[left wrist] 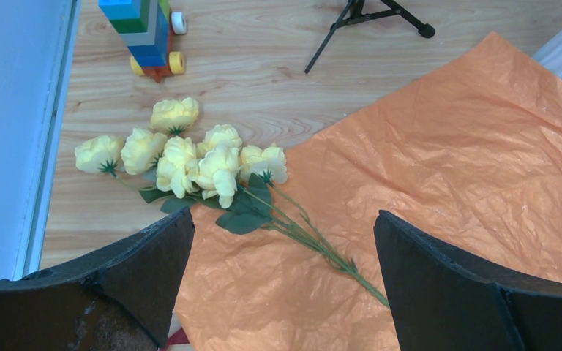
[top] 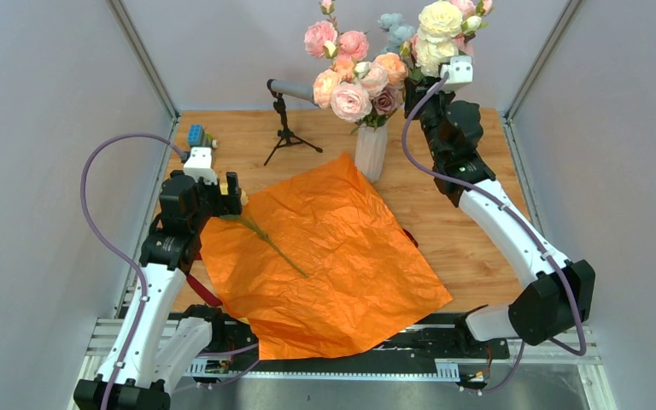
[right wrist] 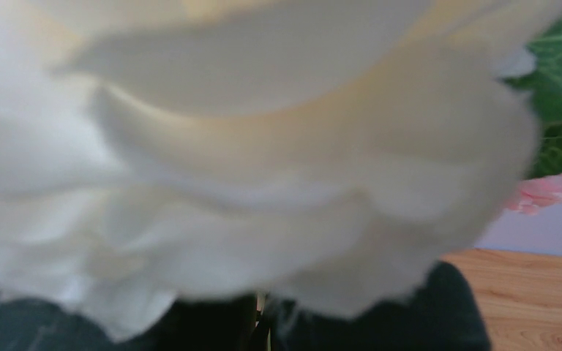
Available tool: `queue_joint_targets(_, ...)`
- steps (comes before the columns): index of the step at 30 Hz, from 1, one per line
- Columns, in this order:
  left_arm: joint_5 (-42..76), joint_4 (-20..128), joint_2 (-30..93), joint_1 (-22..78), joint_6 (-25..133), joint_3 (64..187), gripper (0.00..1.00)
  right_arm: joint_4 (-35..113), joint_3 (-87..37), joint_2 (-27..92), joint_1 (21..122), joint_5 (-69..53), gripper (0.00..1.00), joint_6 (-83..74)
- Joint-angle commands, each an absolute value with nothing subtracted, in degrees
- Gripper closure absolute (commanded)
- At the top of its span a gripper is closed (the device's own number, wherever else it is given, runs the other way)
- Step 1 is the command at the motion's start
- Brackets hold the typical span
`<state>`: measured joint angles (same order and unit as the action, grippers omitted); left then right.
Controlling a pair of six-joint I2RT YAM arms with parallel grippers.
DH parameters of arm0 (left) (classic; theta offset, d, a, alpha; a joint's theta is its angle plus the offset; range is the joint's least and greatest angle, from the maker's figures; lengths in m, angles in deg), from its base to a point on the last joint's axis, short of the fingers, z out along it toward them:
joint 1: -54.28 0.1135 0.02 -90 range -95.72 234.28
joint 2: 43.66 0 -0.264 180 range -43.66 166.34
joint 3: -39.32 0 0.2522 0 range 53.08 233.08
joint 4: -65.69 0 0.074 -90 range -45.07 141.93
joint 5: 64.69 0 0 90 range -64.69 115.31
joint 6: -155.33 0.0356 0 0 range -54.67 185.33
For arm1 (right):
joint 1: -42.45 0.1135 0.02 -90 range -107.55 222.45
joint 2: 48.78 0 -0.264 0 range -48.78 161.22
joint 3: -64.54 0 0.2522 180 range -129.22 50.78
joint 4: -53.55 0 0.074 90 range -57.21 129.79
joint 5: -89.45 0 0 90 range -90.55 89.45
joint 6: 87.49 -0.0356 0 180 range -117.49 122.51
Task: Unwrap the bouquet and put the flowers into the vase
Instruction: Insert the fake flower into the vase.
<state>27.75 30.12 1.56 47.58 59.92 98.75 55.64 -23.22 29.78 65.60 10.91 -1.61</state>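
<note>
Top external view: your left gripper (top: 225, 198) hangs with jaws spread wide over the yellow roses (left wrist: 190, 157). Their heads lie on the table (top: 478, 231), their stems across the flat orange paper (top: 333, 256). Behind the sheet the vase (top: 370, 152) stands upright, holding pink and peach flowers (top: 350, 77). Your right gripper (top: 421, 85) is raised beside them, jaws together under a cream rose (right wrist: 263, 146); whether they pinch its stem is hidden.

No words, numbers or signs could be read anywhere. The orange paper (top: 325, 256), the vase (top: 371, 152) and the block toy (left wrist: 146, 33) showed no letters, labels or brand names.
</note>
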Motion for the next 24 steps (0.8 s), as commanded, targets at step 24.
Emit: queue_joint_targets(24, 26.54, 31.99, 1.13, 47.76, 61.02, 98.52, 0.0, 48.71, -23.27, 33.19, 65.7, 7.86, 0.92, -1.26)
